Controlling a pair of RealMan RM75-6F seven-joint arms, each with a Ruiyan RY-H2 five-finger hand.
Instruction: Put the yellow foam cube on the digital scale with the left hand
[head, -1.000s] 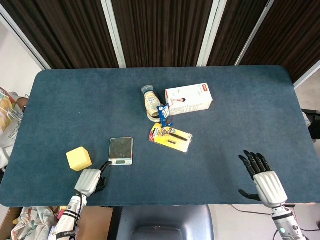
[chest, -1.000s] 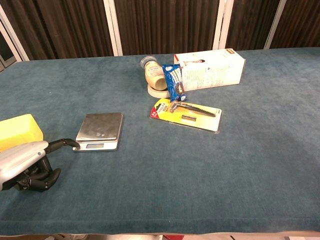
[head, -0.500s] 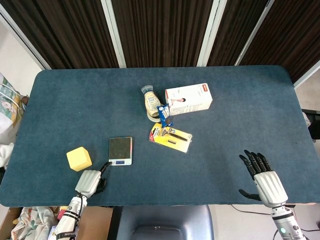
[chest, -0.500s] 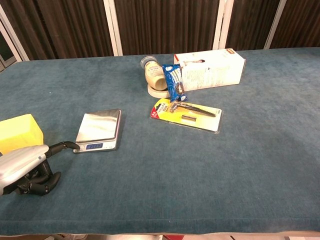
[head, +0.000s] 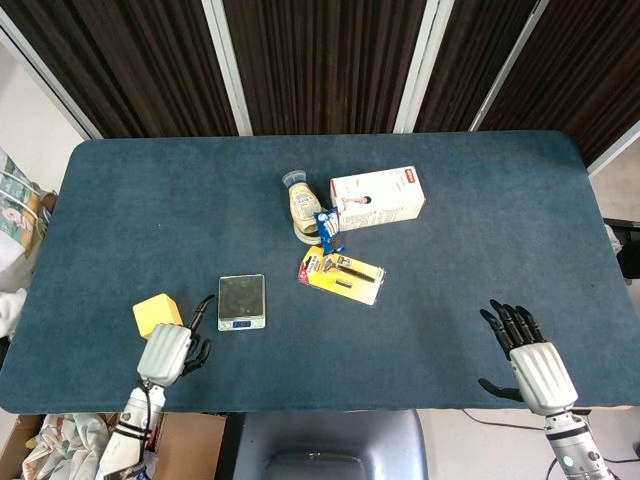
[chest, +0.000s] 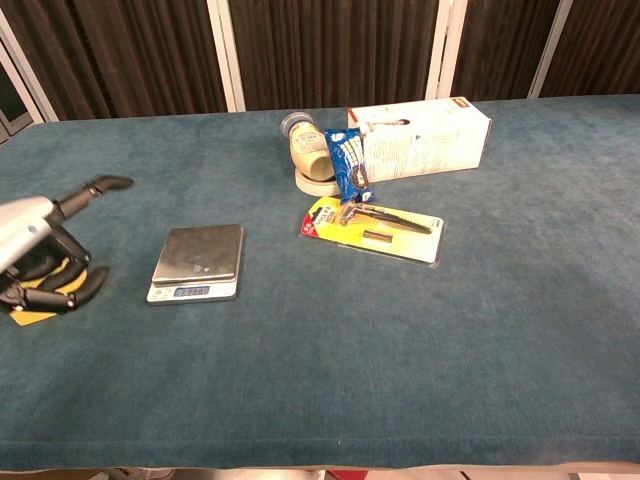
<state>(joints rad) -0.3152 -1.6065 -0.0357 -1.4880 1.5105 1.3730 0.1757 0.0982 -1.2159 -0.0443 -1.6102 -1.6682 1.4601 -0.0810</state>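
Half of yellow foam cube (head: 155, 311) hidden behind left hand (head: 166, 350) fingers (chest: 60, 285).

head: steep overhead, whole table (head: 500, 220) | chest: low, nearer | shared: perhaps most tabletop

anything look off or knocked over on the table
The jar at the middle back lies tipped on its side, resting on a roll of tape beside the white box. Nothing looks spilled or damaged.

Bright, even overhead light; soft shadows, no glare. Both views sharp; slight wide-angle bend at edges.
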